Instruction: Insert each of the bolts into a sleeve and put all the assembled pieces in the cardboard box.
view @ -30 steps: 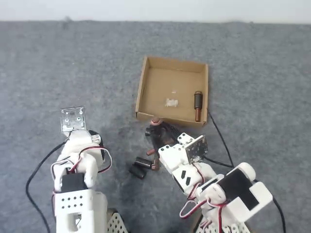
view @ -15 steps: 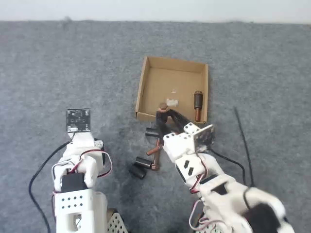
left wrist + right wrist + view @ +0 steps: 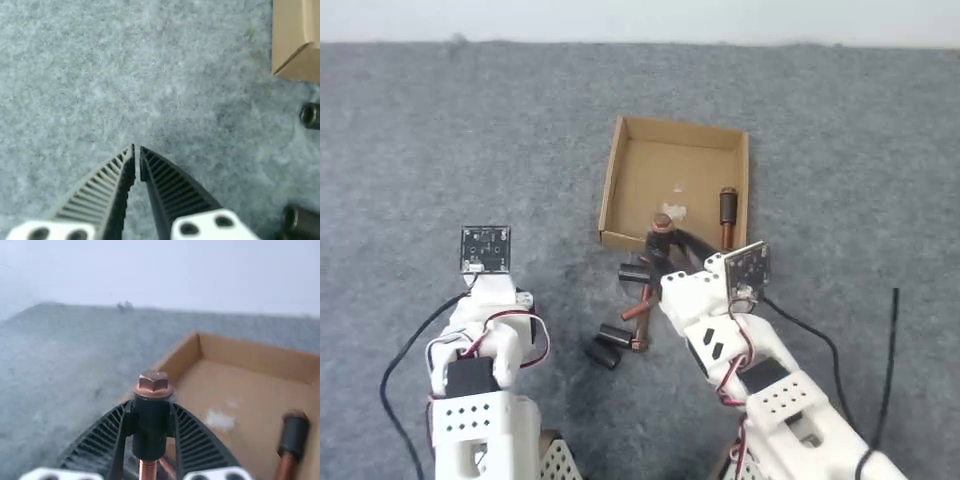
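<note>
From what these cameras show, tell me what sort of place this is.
Probably an indoor robot test setup: a grey carpet-like surface meeting a plain white wall, the left arm beside the right arm, which holds a sleeved bolt, and a cardboard box with loose sleeves nearby.

Left hand (image 3: 136, 149): two black ribbed fingers drawn together, a thin slit between the tips, pointing down at the grey, carpet-textured desk (image 3: 100, 75). One corner of the cardboard box (image 3: 297, 45) sits well ahead of the tips and off to the side. A black sleeve (image 3: 311, 115) lies on the desk near that corner, open end visible. A second sleeve (image 3: 300, 221) lies beside the base of the hand, partly cut off.
</note>
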You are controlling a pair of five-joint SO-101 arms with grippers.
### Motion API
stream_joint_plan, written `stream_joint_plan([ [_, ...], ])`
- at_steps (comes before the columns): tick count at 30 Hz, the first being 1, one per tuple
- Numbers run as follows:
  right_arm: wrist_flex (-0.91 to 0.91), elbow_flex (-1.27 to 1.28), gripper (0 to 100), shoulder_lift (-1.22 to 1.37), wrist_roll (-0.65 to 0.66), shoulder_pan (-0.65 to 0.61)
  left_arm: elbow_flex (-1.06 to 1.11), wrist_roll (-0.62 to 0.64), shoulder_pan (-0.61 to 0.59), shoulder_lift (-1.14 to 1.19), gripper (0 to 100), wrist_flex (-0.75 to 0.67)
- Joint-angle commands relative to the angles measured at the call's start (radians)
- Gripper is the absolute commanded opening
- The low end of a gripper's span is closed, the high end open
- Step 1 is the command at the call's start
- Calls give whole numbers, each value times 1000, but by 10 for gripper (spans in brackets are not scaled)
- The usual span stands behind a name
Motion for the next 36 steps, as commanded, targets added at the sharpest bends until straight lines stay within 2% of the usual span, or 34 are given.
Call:
stream_joint_plan([
  [1, 249, -163, 6, -71, -15, 50, -7, -12, -5, -8, 12, -2],
  [4, 433, -279, 6, -54, -17, 70, -5, -12, -5, -8, 12, -18],
  [7, 515, -365, 6, -19, -17, 77, -5, -12, -5, -8, 12, -21],
  [15, 522, -532, 6, 193, -14, 85, -5, -12, -5, -8, 12, -21],
  [22, 522, -720, 6, 412, -11, 153, -5, -14, -5, -8, 12, -25],
  [31, 524, -950, 6, 707, -8, 193, 16, -14, -5, -8, 12, -84],
  [36, 526, -1066, 6, 855, 52, 194, 16, -14, -5, -8, 12, -86],
])
